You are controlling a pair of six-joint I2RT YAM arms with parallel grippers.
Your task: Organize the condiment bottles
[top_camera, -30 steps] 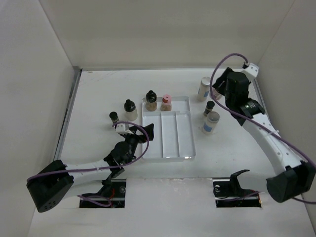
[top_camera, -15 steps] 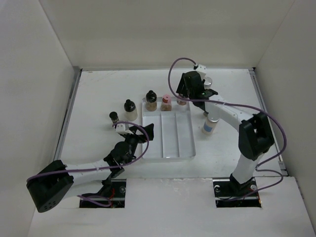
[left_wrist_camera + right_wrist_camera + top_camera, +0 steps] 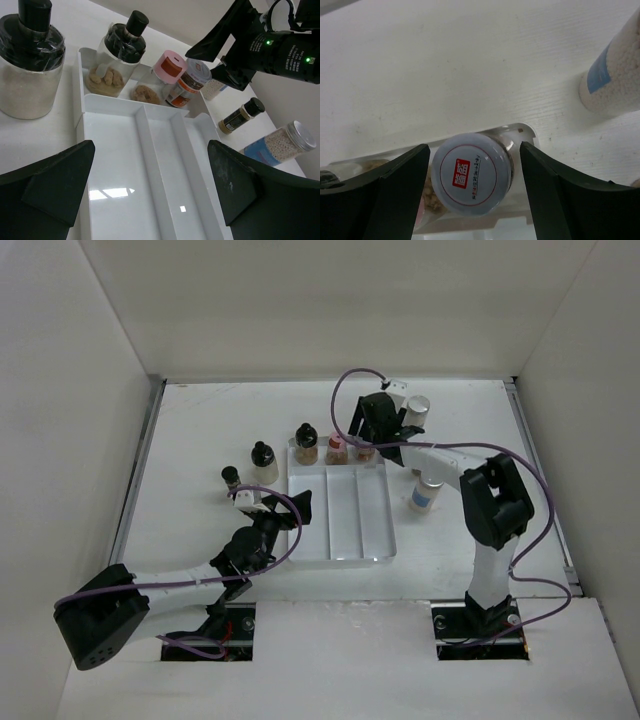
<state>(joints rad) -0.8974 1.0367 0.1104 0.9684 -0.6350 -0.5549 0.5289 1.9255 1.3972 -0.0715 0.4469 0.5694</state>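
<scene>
The white divided tray (image 3: 341,530) lies mid-table. Its back compartment holds a black-capped bottle (image 3: 306,443), a pink-capped bottle (image 3: 337,447) and a white-lidded jar with a red label (image 3: 472,172). My right gripper (image 3: 368,438) is open over that jar in the tray's back right corner, with a finger on each side and a small gap to each. My left gripper (image 3: 286,509) is open and empty, well above the middle of the tray's left edge. A wide black-capped jar (image 3: 263,463) and a small dark bottle (image 3: 231,478) stand left of the tray.
Right of the tray stand two pale cylinders with silver lids (image 3: 416,409) (image 3: 427,490). A small black-capped bottle (image 3: 241,115) stands between them, hidden by my arm in the top view. White walls enclose the table on three sides.
My right gripper has swung left from the bottles on the right to the tray's back right corner, where the white-lidded jar now stands. The left arm has not moved.
</scene>
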